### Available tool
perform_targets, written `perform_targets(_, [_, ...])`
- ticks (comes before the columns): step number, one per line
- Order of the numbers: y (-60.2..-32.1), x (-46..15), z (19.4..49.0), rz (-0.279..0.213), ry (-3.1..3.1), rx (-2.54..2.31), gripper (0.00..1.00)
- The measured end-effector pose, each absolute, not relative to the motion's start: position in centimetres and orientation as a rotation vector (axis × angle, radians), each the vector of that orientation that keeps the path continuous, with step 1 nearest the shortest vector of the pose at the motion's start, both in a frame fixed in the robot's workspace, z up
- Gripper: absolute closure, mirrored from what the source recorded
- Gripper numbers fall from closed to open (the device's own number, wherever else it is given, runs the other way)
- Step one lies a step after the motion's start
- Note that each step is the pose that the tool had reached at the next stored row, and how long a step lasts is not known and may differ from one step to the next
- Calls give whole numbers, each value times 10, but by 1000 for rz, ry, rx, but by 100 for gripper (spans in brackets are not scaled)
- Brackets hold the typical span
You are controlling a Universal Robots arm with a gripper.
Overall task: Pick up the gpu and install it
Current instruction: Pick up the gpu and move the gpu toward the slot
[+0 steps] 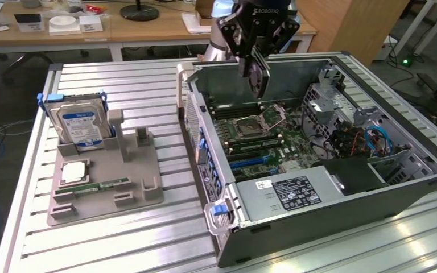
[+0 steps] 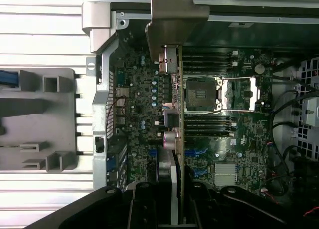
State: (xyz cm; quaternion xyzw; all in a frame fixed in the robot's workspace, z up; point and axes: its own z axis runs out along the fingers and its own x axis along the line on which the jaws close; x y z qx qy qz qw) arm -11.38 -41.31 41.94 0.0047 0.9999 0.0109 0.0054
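You see the gripper [image 1: 254, 57] above the open case [image 1: 317, 227], its fingers [image 2: 144, 209] clamped on the gpu [image 1: 259, 79]. The card hangs on edge below the fingers, over the motherboard [image 1: 260, 142] and clear of the case floor. In the wrist view, the gripper [image 2: 174, 211] holds the gpu [image 2: 175, 139] edge-on, with the card running just beside the CPU socket [image 2: 202, 93]. Its metal bracket [image 2: 174, 20] sits at the end away from the fingers. On the exterior view's left, you find the grey holder [image 1: 104, 193] on the counter [image 1: 127, 85], carrying the upright hard drive [image 1: 80, 126] and the flat memory stick [image 1: 104, 185], well apart from the case.
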Motion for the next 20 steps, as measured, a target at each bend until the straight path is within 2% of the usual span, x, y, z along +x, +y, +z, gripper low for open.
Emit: perform_targets(20, [-413, -82, 419, 34, 3131, 15, 72])
